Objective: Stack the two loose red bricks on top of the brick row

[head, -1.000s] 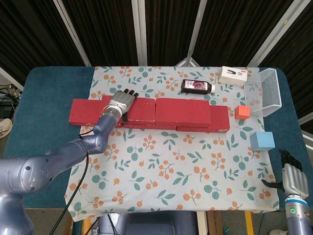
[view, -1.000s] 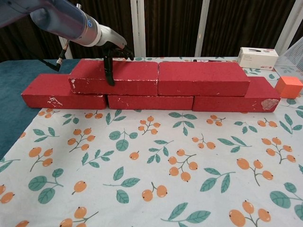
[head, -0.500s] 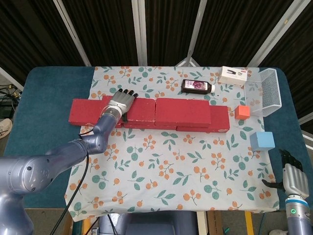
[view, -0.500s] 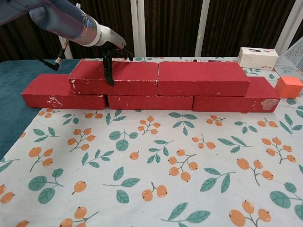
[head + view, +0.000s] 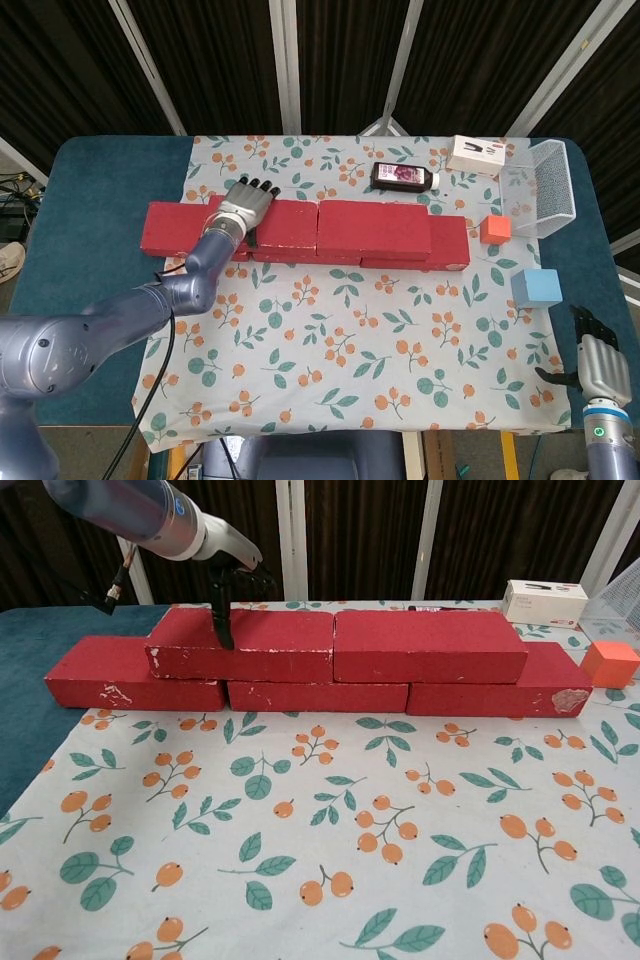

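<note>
Head view: left hand spread flat over left upper brick, holding nothing; right upper brick butted beside it on brick row; right hand idle at near right, fingers loosely apart, empty. Chest view: thumb hanging down the near face of left upper brick; placement judged complete, next move a straight lift clear without dragging.

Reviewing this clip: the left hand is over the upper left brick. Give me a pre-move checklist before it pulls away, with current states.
1. Upper left brick lies flat across two bottom bricks: ok.
2. Upper right brick butts against it, tops level: ok.
3. Left hand fully released: ok; its thumb hangs over the front face.
4. Bottom row unbroken: ok.
5. Right hand far from the bricks: ok.
</note>
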